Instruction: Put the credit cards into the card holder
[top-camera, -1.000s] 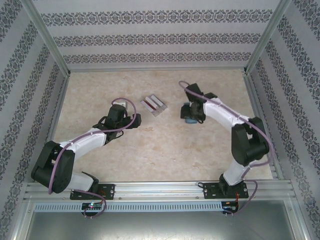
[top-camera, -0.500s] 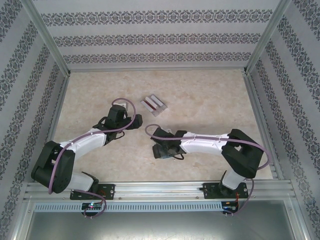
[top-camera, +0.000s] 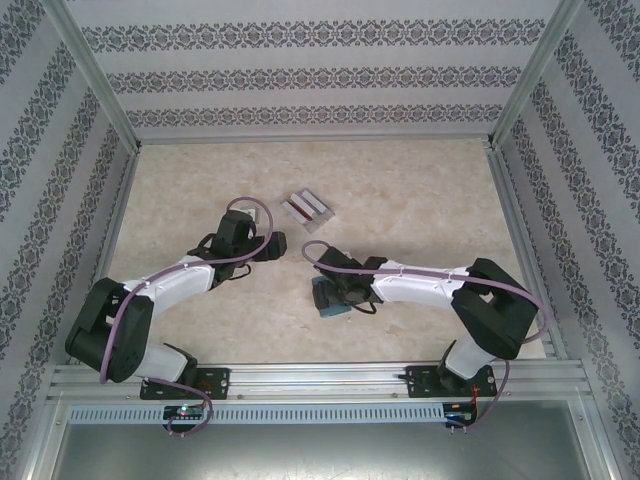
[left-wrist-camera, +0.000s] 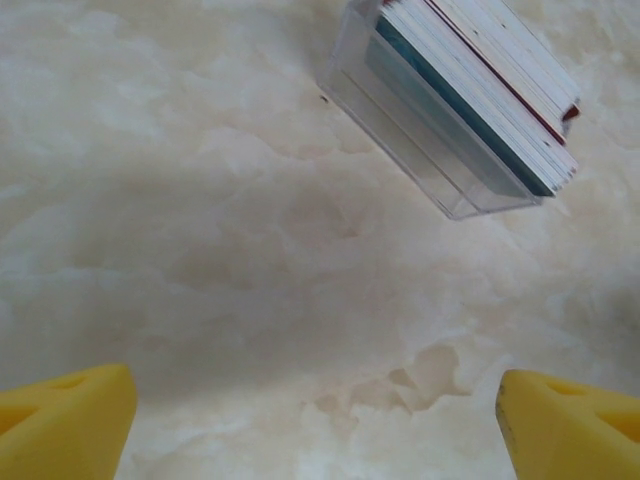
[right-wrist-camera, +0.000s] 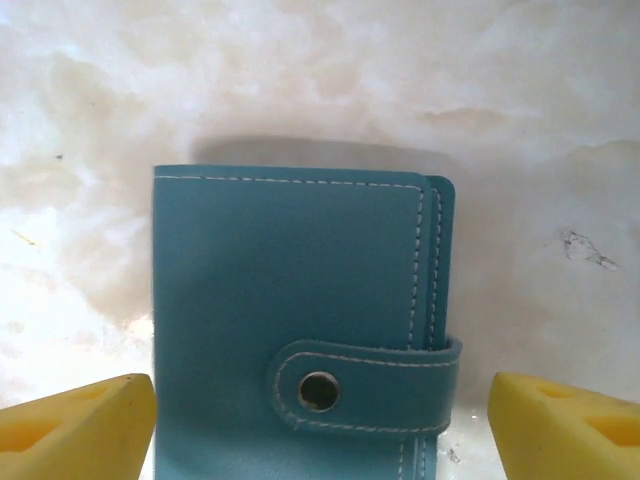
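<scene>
While both jaws stand wide and empty, the left gripper (left-wrist-camera: 320, 425) below the credit cards (left-wrist-camera: 480, 100) stacked at upper right, the right gripper (right-wrist-camera: 320, 420) straddling the snapped-shut card holder (right-wrist-camera: 300, 320) mid-frame, those thin, stiff, slick cards probably need pinching across their edges.

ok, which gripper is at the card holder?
The right gripper: its open jaws straddle the closed teal card holder, snap fastened. The left gripper hangs open over bare table, the credit cards ahead of it in a clear box.
</scene>
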